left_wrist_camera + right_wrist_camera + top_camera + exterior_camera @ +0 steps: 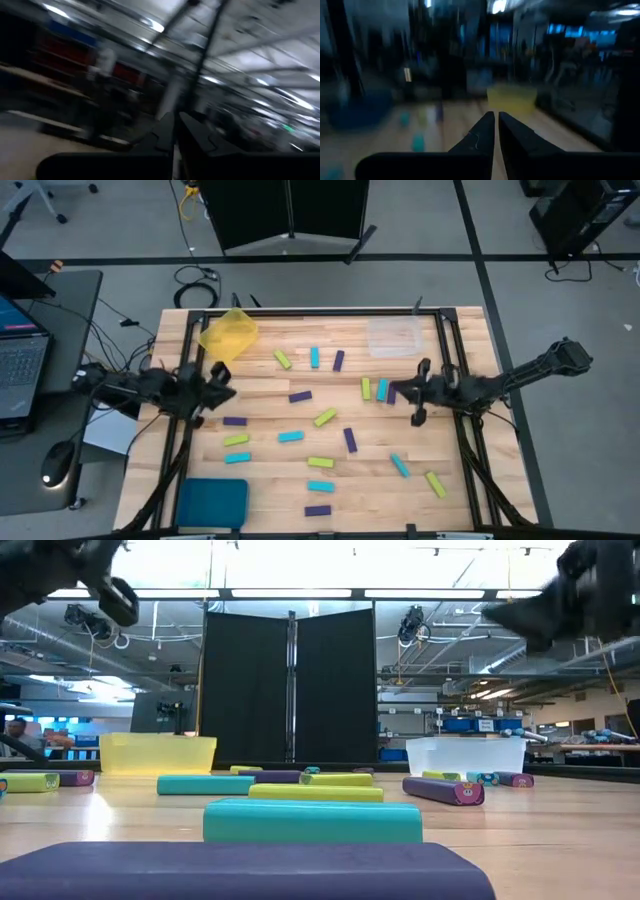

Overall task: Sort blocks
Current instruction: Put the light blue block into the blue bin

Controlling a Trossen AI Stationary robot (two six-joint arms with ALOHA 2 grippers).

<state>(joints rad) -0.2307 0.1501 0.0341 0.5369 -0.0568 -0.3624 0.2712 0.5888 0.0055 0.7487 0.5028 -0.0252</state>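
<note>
Both our claws, left gripper at nine o'clock, right gripper at three, are clenched empty; descending that way could scatter blocks.

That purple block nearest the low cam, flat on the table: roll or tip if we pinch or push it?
The purple block probably won't roll: it looks like a flat bar with broad faces, lying low on the wooden table. Tipping seems unlikely for the same reason. Its edges hold straight, so likely stiff; a push should slide it.
</note>
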